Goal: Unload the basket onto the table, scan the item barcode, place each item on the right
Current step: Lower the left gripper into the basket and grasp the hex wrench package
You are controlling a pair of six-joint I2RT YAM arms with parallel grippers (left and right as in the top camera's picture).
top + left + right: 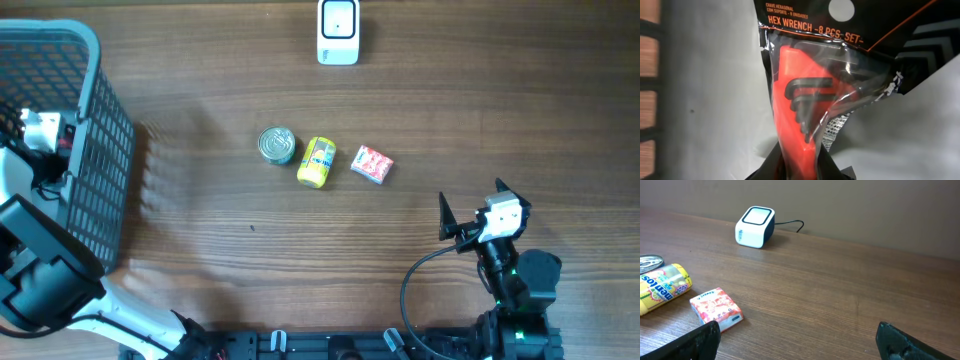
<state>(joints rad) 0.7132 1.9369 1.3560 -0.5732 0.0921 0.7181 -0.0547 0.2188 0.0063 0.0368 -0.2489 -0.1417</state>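
Pick-up is judged in hand: the hex wrench set [810,115] is clenched by left fingers [837,170] inside the basket [95,150] at the counter's [300,250] left edge, right fingers [445,216] released; release there is next.

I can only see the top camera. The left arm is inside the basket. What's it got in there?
Observer: The left wrist camera shows a hex wrench pack, pinched at its bottom end by the left fingers.
Operator: Are there words on it?
Observer: Yes. Orange letters on its black top say "HEX WRENCH 8 PCS SET".
Operator: Is the yellow bottle candy?
Observer: The right wrist camera shows "mentos" printed on the bottle.
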